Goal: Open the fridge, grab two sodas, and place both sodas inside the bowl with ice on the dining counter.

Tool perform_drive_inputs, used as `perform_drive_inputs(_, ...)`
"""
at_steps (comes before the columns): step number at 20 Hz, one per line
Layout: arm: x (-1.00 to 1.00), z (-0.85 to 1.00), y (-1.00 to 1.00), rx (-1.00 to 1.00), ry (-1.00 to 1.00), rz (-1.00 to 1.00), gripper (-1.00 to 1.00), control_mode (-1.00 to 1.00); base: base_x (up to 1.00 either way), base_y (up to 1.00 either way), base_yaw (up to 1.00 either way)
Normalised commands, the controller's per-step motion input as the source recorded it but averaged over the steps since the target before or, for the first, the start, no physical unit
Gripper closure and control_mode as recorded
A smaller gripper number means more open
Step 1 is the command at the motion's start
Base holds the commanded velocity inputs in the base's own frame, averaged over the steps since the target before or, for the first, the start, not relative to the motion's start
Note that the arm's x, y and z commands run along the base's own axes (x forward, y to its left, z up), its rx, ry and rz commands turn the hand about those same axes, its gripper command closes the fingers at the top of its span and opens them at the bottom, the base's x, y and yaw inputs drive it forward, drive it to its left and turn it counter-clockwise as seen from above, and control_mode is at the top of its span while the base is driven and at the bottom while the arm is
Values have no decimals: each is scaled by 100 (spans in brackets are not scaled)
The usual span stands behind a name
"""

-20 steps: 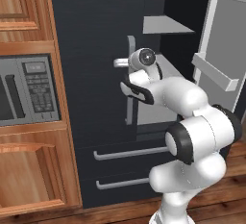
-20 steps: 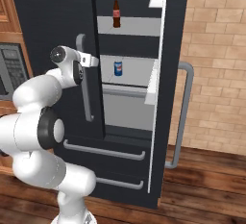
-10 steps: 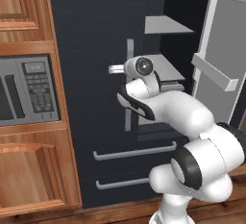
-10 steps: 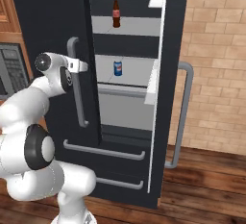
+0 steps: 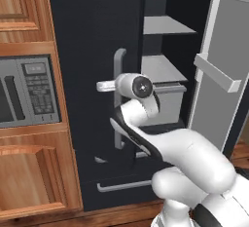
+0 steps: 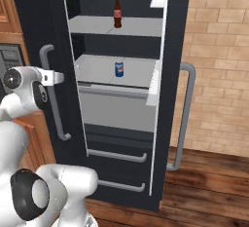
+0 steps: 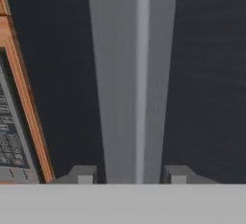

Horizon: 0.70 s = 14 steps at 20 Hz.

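The black fridge (image 5: 92, 26) (image 6: 29, 16) has its right door (image 6: 172, 123) swung wide and its left door partly out. My gripper (image 5: 103, 85) (image 6: 58, 77) (image 7: 129, 175) is shut on the left door's grey bar handle (image 5: 119, 109) (image 6: 57, 114) (image 7: 129, 74), with a fingertip pressed against each side of the bar. Inside, the brown soda bottle (image 6: 117, 14) stands on the upper shelf. One shelf lower sits the blue soda can (image 6: 119, 68). The bowl and the dining counter are out of view.
A grey built-in microwave (image 5: 29, 92) (image 7: 9, 136) sits in wood cabinets (image 5: 29, 182) just left of the fridge. The open right door's handle (image 6: 185, 109) juts out before a brick wall (image 6: 219, 50). Two drawers (image 6: 116, 155) lie below the shelves.
My gripper has closed on the left door handle and pulled it to the left. The left door has swung out, showing more of the shelves.
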Motion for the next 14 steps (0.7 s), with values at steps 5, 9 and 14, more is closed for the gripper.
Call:
perform_drive_inputs(5, -100, 7, 67, 1, 4, 9, -100, -100, 0, 0, 0)
perform_drive_inputs(9, -100, 41, -15, 18, 8, 1, -100, -100, 0, 0, 0)
perform_drive_inputs(14, -81, 58, -67, 31, 16, 0, -100, -100, 0, 0, 0)
